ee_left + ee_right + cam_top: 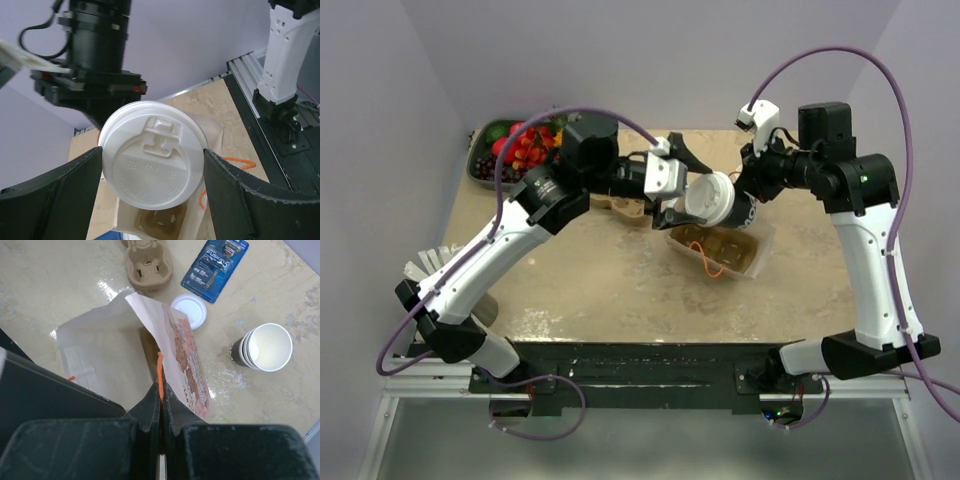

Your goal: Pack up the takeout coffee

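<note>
A beige stone-patterned table stands between pale lilac walls. Near its middle an open paper bag sits mouth up, one orange handle pinched between the closed fingers of the right gripper. Just above the mouth, the takeout coffee hangs tipped on its side, with the left gripper clamped across its white lid. Holding it by the lid rather than the body looks risky: the squeeze could pop the lid off and spill coffee, or the cup's base might snag the bag's rim.
</note>
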### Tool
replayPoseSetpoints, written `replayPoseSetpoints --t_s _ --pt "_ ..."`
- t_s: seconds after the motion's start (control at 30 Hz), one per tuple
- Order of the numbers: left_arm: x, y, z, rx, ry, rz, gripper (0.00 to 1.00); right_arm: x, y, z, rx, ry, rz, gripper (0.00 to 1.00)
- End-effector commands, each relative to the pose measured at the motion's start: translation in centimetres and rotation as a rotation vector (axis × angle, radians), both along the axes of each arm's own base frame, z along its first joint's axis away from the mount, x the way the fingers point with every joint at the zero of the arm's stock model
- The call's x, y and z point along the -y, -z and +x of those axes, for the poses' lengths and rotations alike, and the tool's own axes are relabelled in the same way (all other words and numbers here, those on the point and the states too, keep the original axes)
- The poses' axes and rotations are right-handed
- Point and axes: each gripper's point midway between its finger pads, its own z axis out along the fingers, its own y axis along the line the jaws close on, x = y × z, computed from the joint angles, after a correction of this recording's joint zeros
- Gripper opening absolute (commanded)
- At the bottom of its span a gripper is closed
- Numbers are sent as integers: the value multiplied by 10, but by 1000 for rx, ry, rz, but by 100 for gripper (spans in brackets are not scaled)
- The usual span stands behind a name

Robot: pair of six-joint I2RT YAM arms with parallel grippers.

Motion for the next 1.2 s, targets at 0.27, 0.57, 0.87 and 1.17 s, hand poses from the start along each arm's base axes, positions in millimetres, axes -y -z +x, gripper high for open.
replayPoseSetpoints --t_s 0.27,0.57,0.87,1.17 --pt "25 35 -17 227 -21 84 0 -2 -9 -31 9 -5 69 0" --pt "40 72 -26 309 -12 235 0 -5 -6 -51 12 -52 95 0" --pt "57 99 -25 387 -23 338 0 -6 -17 -50 31 -58 103 0" --pt "62 109 -21 456 -2 402 0 -9 -13 -55 9 -70 122 0"
